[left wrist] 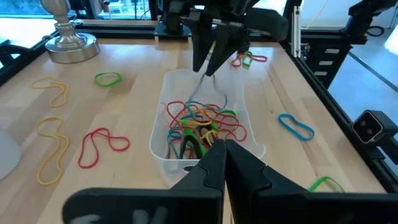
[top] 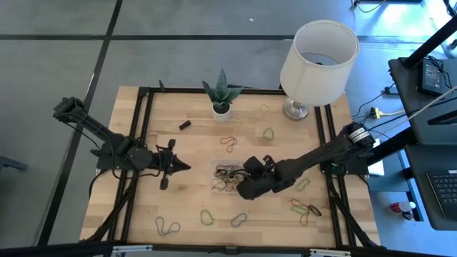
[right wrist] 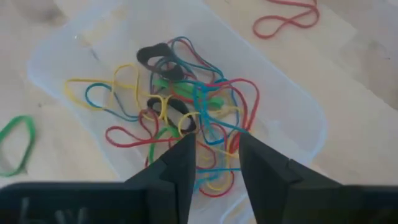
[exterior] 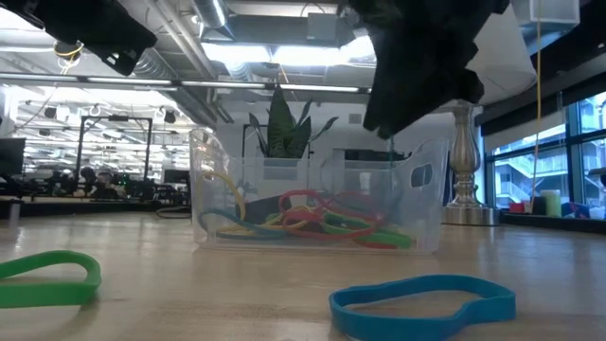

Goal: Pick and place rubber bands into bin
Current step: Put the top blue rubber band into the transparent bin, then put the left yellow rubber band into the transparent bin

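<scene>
The right gripper point(right wrist: 214, 163) hovers, jaws parted, over the clear bin point(top: 214, 168) mid-table, where tangled rubber bands point(right wrist: 186, 112) lie; the left gripper point(top: 180, 165) waits beside it, jaws closed, empty.

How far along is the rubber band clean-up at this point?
Partly done. A tangle of rubber bands already lies in the clear bin. The right gripper hangs over it, jaws apart, nothing held. The left gripper waits shut. Several loose bands remain on the table.
</scene>
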Robot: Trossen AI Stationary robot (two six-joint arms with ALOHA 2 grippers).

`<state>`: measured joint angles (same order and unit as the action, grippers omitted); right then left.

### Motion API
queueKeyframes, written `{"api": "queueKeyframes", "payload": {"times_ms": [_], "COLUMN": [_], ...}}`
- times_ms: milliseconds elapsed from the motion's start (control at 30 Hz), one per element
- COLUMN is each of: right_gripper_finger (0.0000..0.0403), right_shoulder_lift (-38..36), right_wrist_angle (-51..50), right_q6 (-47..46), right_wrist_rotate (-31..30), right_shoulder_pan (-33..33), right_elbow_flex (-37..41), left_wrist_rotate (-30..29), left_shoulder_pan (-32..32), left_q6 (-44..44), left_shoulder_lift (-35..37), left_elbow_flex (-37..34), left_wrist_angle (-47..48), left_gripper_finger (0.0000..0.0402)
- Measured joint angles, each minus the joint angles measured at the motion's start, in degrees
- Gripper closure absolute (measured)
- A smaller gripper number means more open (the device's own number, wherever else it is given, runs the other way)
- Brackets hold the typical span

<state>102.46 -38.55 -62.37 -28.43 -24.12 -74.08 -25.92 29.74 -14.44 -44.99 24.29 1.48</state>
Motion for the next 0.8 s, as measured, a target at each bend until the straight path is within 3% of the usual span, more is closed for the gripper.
{"api": "queueKeyframes", "payload": {"times_ms": [467, 633, 800], "right_gripper_finger": [0.0278, 0.0315, 0.0358], "right_shoulder_lift": [-3.85, -11.26, -18.86], "right_wrist_angle": [-3.77, -6.84, -4.68], "right_q6": [4.48, 4.43, -2.15], "right_wrist_rotate": [2.66, 1.06, -2.47], "right_shoulder_pan": [-1.95, -5.95, -11.62], "right_elbow_flex": [0.1, 2.36, 10.54], "left_wrist_rotate": [-1.5, -1.56, -1.82], "left_shoulder_pan": [-0.63, 0.18, 0.85], "left_q6": [-3.16, -4.56, -7.29], "left_shoulder_lift": [-0.03, -0.96, -4.1], "left_elbow_flex": [0.0, 0.0, 0.67], "left_wrist_angle": [0.02, -0.42, -0.29], "left_gripper_finger": [0.04, 0.04, 0.04]}}
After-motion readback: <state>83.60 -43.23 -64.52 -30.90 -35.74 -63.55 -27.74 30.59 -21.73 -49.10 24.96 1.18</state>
